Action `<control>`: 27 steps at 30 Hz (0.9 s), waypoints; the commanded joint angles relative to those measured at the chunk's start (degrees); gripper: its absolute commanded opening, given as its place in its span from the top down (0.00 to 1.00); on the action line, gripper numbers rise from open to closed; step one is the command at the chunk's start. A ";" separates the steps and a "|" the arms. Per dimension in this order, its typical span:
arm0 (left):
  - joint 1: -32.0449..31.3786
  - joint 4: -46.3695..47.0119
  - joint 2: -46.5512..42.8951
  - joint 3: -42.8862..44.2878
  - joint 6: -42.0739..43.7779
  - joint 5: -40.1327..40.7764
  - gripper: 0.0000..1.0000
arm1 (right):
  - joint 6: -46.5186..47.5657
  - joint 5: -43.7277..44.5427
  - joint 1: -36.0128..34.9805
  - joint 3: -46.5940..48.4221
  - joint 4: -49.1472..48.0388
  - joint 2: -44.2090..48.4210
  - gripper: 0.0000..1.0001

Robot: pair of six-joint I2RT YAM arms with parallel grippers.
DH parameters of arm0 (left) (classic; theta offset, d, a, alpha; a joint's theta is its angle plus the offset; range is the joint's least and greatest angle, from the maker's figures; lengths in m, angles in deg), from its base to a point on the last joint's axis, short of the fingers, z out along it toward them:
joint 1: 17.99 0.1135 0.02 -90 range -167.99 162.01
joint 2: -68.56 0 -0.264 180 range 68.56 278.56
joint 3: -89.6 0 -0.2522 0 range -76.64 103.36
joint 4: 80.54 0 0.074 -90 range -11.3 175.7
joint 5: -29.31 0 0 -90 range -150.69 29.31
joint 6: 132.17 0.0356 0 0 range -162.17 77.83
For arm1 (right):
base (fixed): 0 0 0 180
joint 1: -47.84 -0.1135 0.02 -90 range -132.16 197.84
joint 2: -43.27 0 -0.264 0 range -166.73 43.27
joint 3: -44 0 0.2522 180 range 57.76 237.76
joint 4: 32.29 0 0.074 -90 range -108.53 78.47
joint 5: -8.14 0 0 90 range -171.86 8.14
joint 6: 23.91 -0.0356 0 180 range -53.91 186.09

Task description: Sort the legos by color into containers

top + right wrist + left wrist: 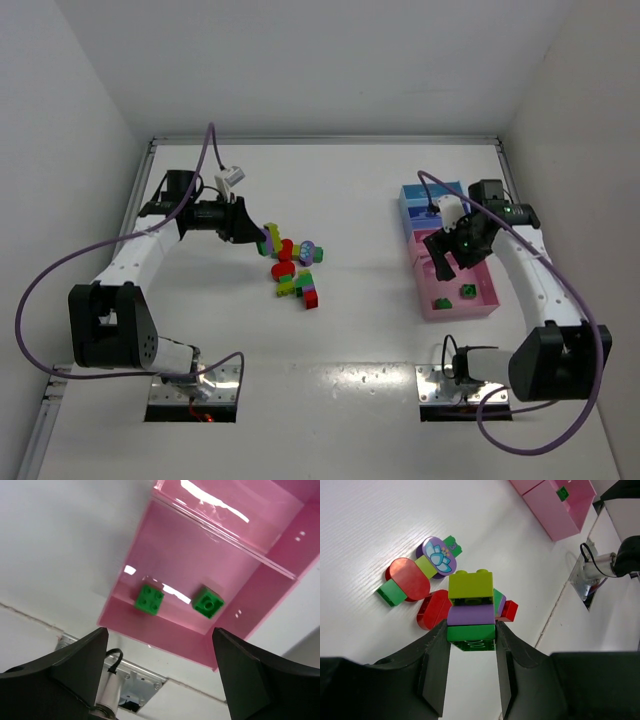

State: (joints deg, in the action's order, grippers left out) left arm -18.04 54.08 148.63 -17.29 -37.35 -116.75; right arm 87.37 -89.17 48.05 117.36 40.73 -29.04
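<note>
My left gripper (471,630) is shut on a stack of legos (471,611): green at the bottom, purple in the middle, yellow-green on top. The jaws clamp the green brick. The stack sits at the left edge of the loose pile (295,268). Around it lie red bricks (409,578), a purple piece with a flower print (439,556) and green bits. My right gripper (160,630) hangs open and empty over the near pink container (190,550). Two green bricks (149,598) (208,602) lie in that container.
Blue containers (425,205) stand behind the pink ones (458,310) on the right side. White walls enclose the table at the back and both sides. The arms' base plates (195,395) sit at the near edge.
</note>
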 commanded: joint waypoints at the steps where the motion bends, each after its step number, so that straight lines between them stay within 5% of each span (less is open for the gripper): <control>1: -0.38 1.29 -1.50 0.94 -0.25 -4.67 0.86 | 2.80 -7.96 0.14 3.16 0.86 2.17 0.15; 4: -0.38 1.29 -1.50 0.94 -0.25 -9.67 0.86 | 4.64 -15.77 -1.17 3.16 -4.67 6.29 0.15; 7: -1.61 1.29 -0.80 1.46 -0.25 -15.13 0.86 | 5.79 -35.06 -1.70 2.64 -10.56 7.98 0.15; 12: -4.60 0.68 1.75 2.69 -0.25 -19.70 0.86 | 1.68 -57.50 -5.99 6.75 -13.83 -2.43 0.15; 15: -6.35 0.68 1.75 2.70 -0.25 -19.71 0.86 | -0.08 -64.30 -8.20 10.97 -12.32 -9.49 0.15; 19: -7.94 0.16 2.28 3.23 -0.25 -19.71 0.86 | -21.15 -68.01 -10.92 8.79 -32.08 -11.09 0.15; 27: -10.84 0.15 4.74 5.07 -0.25 -22.08 0.90 | -26.63 -70.56 -19.27 13.61 -39.04 -17.94 0.15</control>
State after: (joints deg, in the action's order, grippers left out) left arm -27.42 53.49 152.63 -15.30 -38.27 -135.02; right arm 65.49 -154.87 31.03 127.54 8.45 -45.85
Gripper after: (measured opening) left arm 0.426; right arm 0.853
